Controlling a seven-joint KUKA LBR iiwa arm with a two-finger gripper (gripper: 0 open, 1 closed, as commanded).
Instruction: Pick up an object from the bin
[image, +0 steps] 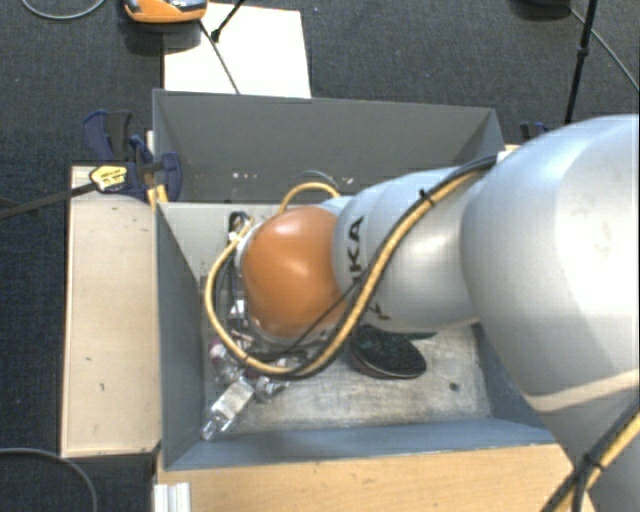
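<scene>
The gripper (230, 402) hangs low in the bin's (330, 150) near left corner, a flat black disc (392, 357) nearby; whether it is spread cannot be told.

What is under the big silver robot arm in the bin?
A dark round flat thing pokes out onto the bin floor beneath the arm. Its back part is covered by the arm, so I cannot tell what it is.

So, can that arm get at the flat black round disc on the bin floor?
Probably yes: the flat black round disc lies alone on the bin floor, close beside the arm's orange-covered wrist.
</scene>
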